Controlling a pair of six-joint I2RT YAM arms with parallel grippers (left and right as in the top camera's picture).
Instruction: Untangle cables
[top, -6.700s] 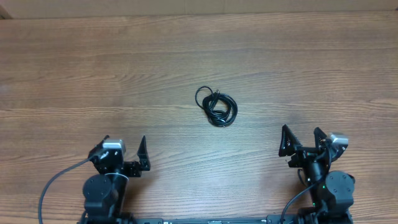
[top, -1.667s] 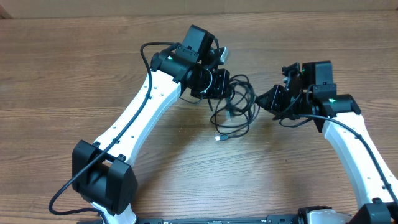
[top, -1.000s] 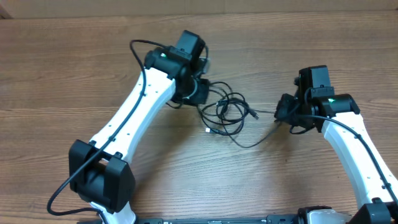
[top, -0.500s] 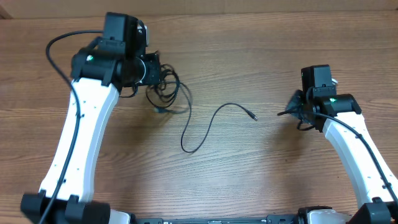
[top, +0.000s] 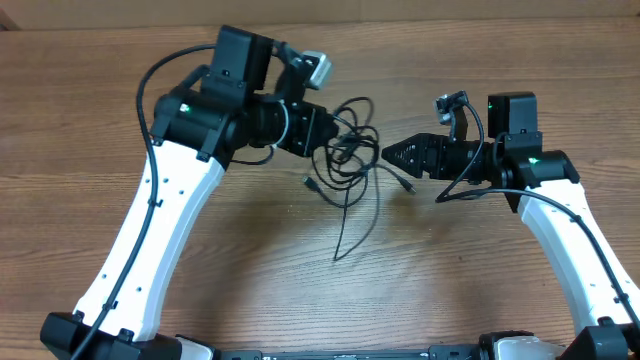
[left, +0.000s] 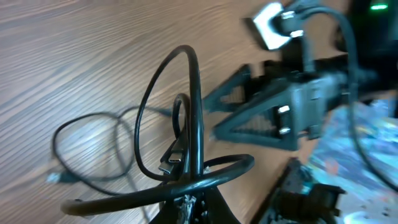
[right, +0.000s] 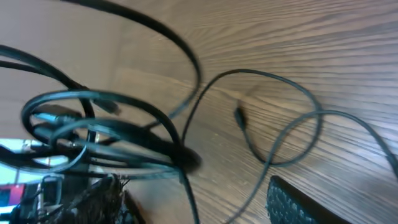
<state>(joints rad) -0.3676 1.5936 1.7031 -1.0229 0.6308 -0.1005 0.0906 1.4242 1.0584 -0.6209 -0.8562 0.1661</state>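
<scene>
Nearest the bases, a loose tail of the cables is trailing down the bare table toward me, its bend lying on the wood between the two arms. A little farther out, one plug is resting on the table just beside the right gripper, on its near side. A second plug end is sitting below the left gripper; I cannot tell whether it is touching the wood.

Farther out, the left gripper is clamping the bunched loops and holding them above the table. In the left wrist view the strands are rising straight out from between its closed jaws. The right gripper is pointing left at that bunch with its fingers spread and nothing between them. The bunch is lying directly to the left of its tips, just beside them and apparently not touching.

The loops have no clear long axis. The free strands are running from the bunch back toward the near edge, so I am judging that the right arm is the nearer one to the plug and its cord.

Between the grippers there is little room. To either side and out toward the far edge, open wood is leaving plenty of space for pulling apart.
</scene>
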